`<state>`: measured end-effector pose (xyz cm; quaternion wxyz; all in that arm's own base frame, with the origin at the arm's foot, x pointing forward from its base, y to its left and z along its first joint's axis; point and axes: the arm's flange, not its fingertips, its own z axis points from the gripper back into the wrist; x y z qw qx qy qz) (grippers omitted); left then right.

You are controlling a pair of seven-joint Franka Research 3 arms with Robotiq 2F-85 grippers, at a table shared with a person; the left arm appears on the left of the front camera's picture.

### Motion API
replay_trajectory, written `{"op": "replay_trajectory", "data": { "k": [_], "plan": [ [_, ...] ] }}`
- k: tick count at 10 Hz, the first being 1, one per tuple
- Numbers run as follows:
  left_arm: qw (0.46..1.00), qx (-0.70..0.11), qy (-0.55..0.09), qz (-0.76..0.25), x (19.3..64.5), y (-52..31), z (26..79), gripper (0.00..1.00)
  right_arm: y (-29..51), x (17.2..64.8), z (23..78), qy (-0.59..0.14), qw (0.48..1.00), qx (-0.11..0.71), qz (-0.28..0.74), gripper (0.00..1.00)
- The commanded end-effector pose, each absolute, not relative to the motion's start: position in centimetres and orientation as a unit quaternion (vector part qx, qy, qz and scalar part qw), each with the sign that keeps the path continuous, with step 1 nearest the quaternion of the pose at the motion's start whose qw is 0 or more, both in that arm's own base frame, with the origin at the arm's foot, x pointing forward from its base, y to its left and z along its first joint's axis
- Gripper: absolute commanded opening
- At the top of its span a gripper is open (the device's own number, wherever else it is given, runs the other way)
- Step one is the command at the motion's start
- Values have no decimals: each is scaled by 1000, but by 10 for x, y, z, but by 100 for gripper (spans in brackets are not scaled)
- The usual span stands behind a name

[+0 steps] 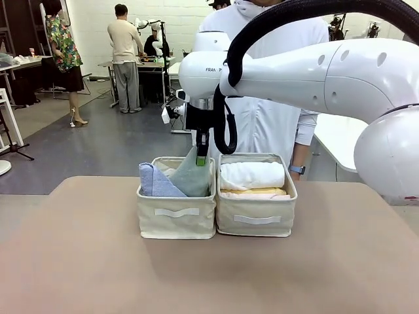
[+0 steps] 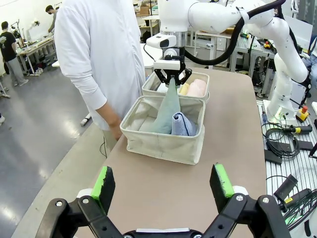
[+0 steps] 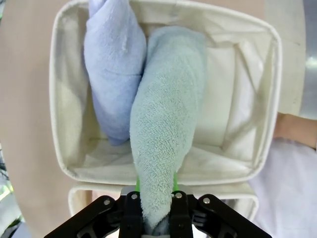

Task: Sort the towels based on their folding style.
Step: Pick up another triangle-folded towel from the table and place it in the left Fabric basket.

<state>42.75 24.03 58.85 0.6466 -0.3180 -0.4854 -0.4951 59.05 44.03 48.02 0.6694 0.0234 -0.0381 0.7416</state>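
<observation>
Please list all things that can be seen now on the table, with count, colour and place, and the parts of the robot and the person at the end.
Baskets: 2, cream, side by side mid-table; left basket, right basket.
Cone towels: 2, in the left basket; lavender-blue lying at its left, grey-green upright, tip held in the right gripper.
Rolled towels: in the right basket; white on top, yellow under it, pink beside the yellow; more may be hidden below.
Table: 1, beige.
Right gripper: 1, black with green pads, shut on the grey-green tip above the left basket.
Left gripper: 1, open, above bare table, apart from the baskets.
Person: 1, white coat, behind the baskets.
</observation>
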Motion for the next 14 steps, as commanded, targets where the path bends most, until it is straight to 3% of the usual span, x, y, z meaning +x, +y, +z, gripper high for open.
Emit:
{"op": "replay_trajectory", "data": {
  "k": [1,2,4,5,14],
  "plan": [
    [644,-318,-492,-492,426,241,590,100,438,592,477,-21,653,37,756,19],
    [644,-318,-492,-492,426,241,590,100,437,594,473,-12,651,46,758,19],
    [644,-318,-492,-492,426,241,590,100,439,592,474,-5,640,44,767,78],
    [644,-318,-492,-492,426,241,590,100,439,591,479,-7,639,43,768,100],
    [644,-318,-492,-492,426,241,590,100,429,582,508,-5,653,19,757,100]
  ]
}}
